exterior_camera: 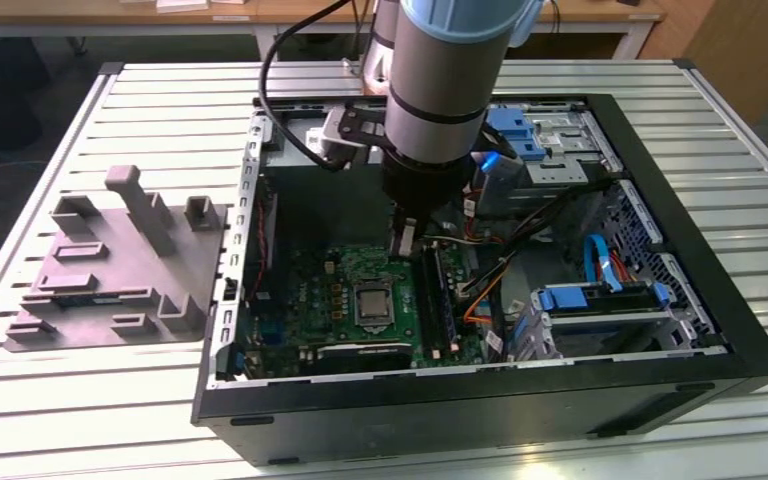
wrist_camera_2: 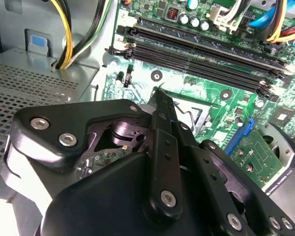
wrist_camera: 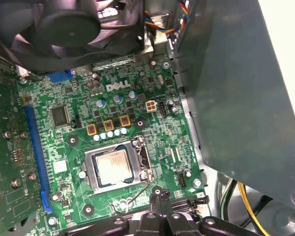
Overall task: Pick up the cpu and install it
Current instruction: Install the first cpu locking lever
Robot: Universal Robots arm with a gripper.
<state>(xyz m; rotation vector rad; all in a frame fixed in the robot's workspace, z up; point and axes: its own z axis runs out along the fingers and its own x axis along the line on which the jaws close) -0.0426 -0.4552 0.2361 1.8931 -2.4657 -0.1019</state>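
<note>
- I have the tool down inside the open computer case, just above the motherboard — in the first wrist view its fingertips are pressed together with nothing between them.
- The cpu lies flat in its socket on the board, silvery top up, just beside the fingertips and apart from them.
- In the exterior view the cpu sits below the arm.
- A grey fixture rests on the slatted table, on the exterior view's left of the case.
</note>
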